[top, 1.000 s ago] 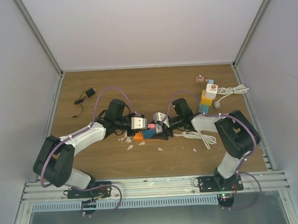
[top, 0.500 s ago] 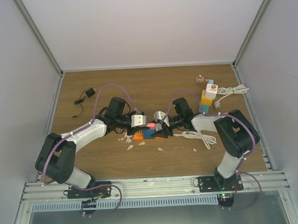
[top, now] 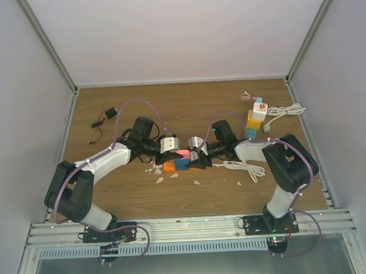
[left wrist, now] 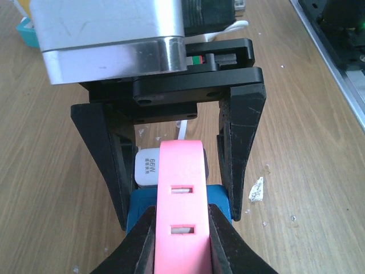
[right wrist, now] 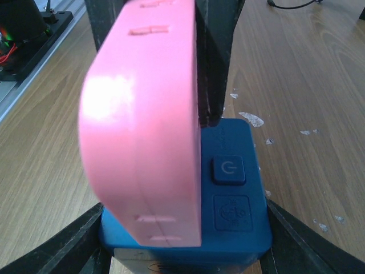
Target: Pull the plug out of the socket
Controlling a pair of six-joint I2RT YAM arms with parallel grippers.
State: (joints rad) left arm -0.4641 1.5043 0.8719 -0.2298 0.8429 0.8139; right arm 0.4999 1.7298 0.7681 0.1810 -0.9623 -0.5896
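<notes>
A white-walled enclosure with bare metal corner posts surrounds a wooden tabletop, which is speckled near the middle with pale flecks. A coiled white cable lies to the right of centre. A stack of coloured blocks stands further right and a small black lead sits well apart at the far left.

At the centre the two arms meet over the task's thing. The left end effector is closed narrowly, its fingers pressed against both flanks of the pink plug. The right end effector is spread wider and clamps the sides of the blue socket, which is held above the wood with its power button facing up. A white charger shows just behind the plug. An orange block lies beside the socket in the overhead view.

The plug appears seated in the socket, with no gap visible at the joint, so the separation seems not yet done. Both grips look set, and this seems to be the moment of the pull itself. The next move likely calls for the left arm to draw straight along the plug's axis, away from the socket. Meanwhile the right arm would hold the socket firmly, and any sideways twist risks a slip.
</notes>
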